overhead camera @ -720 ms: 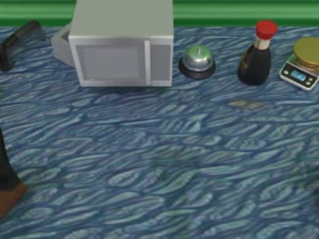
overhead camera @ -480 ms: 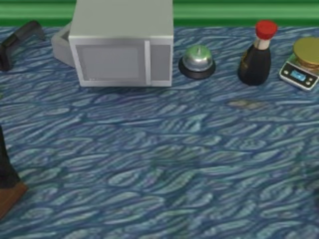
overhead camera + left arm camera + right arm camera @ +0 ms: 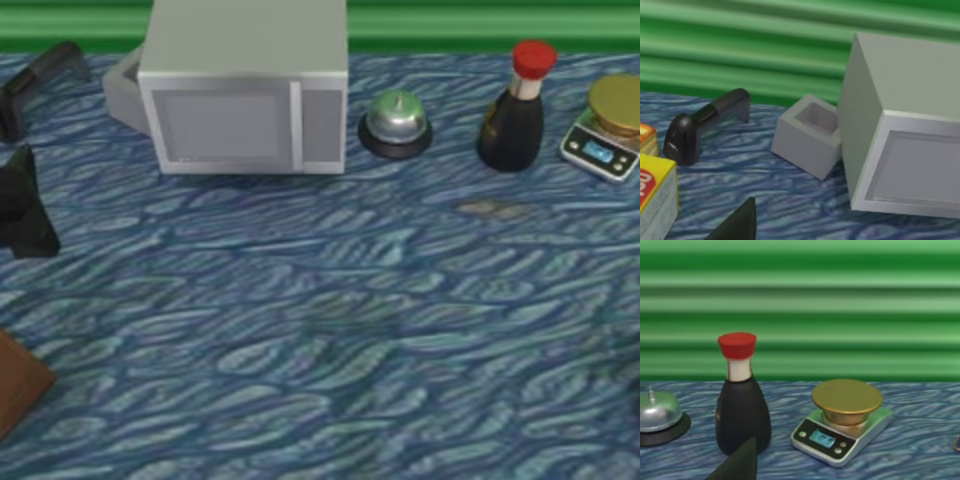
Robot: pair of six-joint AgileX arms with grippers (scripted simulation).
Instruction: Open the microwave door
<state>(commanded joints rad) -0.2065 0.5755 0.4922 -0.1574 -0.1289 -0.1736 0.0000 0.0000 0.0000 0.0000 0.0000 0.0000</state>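
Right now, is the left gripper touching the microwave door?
Apart. The top view shows the left gripper at the table's left edge, patterned table between it and the shut microwave door.

My left arm (image 3: 22,205): matte black, angular, faceted shell, showing at top view's left edge; no cables, screws or markings visible on it. One left finger tip (image 3: 740,224) in left wrist view: dark grey-black, pointed wedge, smooth, plain. One right finger tip (image 3: 740,464) in right wrist view: same dark pointed wedge, lighter sheen along one slanted face. Rest of my right arm out of sight.
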